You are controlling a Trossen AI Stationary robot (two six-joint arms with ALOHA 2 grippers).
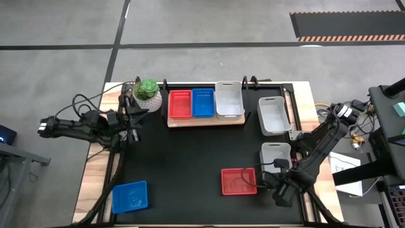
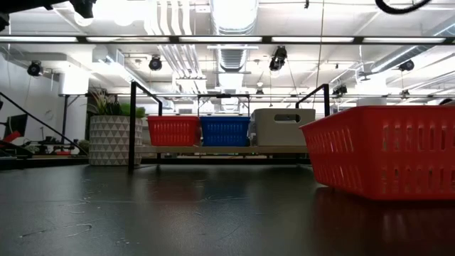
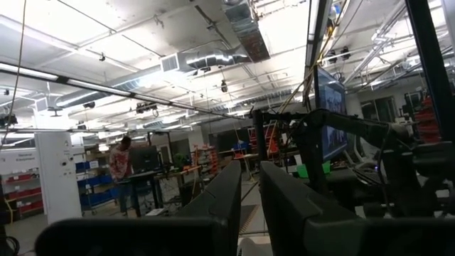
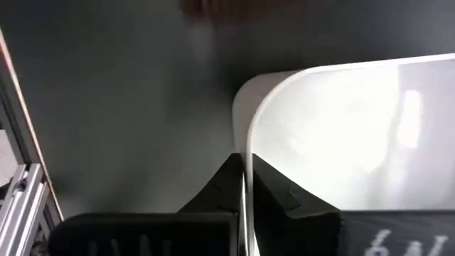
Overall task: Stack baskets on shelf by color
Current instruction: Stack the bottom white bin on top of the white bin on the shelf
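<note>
The light-wood shelf (image 1: pixel 205 120) at the far middle carries a red basket (image 1: pixel 180 104), a blue basket (image 1: pixel 203 102) and a white basket (image 1: pixel 230 100) side by side. On the black table lie two more white baskets (image 1: pixel 274 116) (image 1: pixel 276 152), a red basket (image 1: pixel 239 182) and a blue basket (image 1: pixel 130 196). My right gripper (image 1: pixel 277 167) is shut on the nearer white basket (image 4: pixel 341 121). My left gripper (image 1: pixel 131 125) waits at the far left beside the plant pot, fingers slightly apart, holding nothing and pointing up into the room. My right gripper pinches the white basket's near wall at its rim (image 4: pixel 246 167), close to a rounded corner. One finger is inside the basket and one outside. The fingers come from above, pointing down. The basket lies level; whether it is off the table I cannot tell.
A plant in a white patterned pot (image 1: pixel 147 95) stands left of the shelf. The red basket (image 2: pixel 384 153) lies just left of the held one. A metal rail (image 4: pixel 21 206) runs along the table edge close to my right gripper. Cables lie around the left arm.
</note>
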